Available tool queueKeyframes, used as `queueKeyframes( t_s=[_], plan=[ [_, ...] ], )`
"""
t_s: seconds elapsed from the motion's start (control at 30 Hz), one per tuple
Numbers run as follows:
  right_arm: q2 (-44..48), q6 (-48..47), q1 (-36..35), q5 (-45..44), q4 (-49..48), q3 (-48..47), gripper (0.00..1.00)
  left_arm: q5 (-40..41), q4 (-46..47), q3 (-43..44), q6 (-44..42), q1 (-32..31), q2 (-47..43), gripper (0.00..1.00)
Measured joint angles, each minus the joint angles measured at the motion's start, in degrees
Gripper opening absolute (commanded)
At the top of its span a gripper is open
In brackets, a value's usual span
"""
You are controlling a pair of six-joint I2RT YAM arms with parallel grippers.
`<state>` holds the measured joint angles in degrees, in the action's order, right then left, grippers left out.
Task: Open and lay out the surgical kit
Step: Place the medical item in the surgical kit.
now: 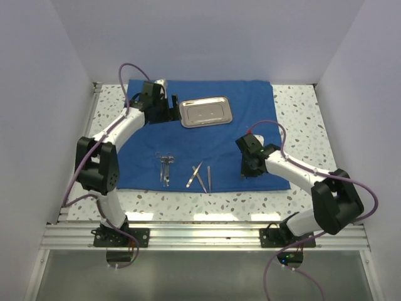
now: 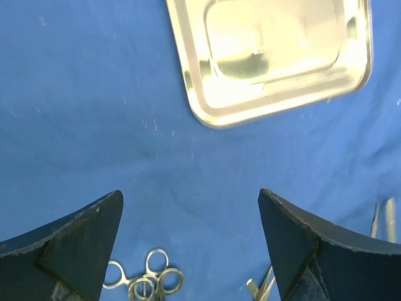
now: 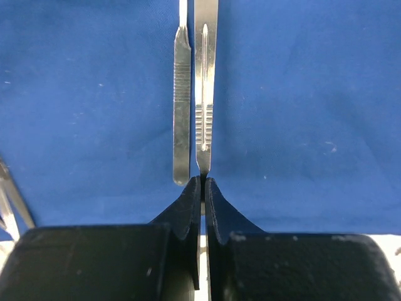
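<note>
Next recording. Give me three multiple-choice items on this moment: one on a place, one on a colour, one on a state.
1. Where is the tray? A on the cloth; B under the cloth; C held in the air.
2. What colour is the cloth? A green; B blue; C white.
3. How is the left gripper? A shut on the tray; B shut on the cloth; C open and empty.
Answers: A, it lies flat on the spread cloth; B, blue all over; C, its fingers stand apart with nothing between.
</note>
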<state>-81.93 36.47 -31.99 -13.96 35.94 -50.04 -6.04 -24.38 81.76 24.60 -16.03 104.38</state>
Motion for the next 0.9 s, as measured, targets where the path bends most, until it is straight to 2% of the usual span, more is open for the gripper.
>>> queueKeyframes(
  t_s=[0.13, 0.17, 0.23, 0.27, 0.37, 0.53, 0.77, 0.9],
  plan=[
    [-0.4, 0.0, 0.0, 0.6, -2.8, 2.6, 0.00, 2.7, -4.5, 9.5, -0.2, -0.3, 2.9, 0.94],
    [-0.4, -0.1, 0.0, 0.8, -3.3, 3.1, 0.17, 3.2, -5.4, 11.9, -0.3, -0.4, 3.7, 0.94],
    [-0.4, -0.6, 0.0, 1.3, -4.0, 3.8, 0.41, 4.1, -7.3, 17.4, -0.4, -0.8, 5.6, 0.96],
    [-0.4, -1.0, 0.0, 1.4, -4.0, 3.9, 0.60, 4.7, -8.7, 20.2, -0.5, -1.0, 6.5, 0.96],
    [0.5, -2.6, 0.0, 1.3, -3.7, 3.8, 0.75, 5.4, -12.2, 29.0, -2.7, -2.0, 9.9, 0.96],
    [9.5, -4.9, 0.0, 0.3, 0.7, 0.9, 0.76, 6.5, -14.5, 39.8, -9.0, -5.3, 16.9, 0.96],
    [25.7, -6.6, 0.0, -0.4, 10.6, -10.8, 0.76, 5.2, -15.0, 39.7, -19.5, -11.1, 22.2, 0.96],
    [30.9, -6.6, 0.0, -1.6, 18.1, -13.7, 0.76, 2.8, -13.1, 41.0, -24.9, -13.8, 26.2, 0.96]
  ],
)
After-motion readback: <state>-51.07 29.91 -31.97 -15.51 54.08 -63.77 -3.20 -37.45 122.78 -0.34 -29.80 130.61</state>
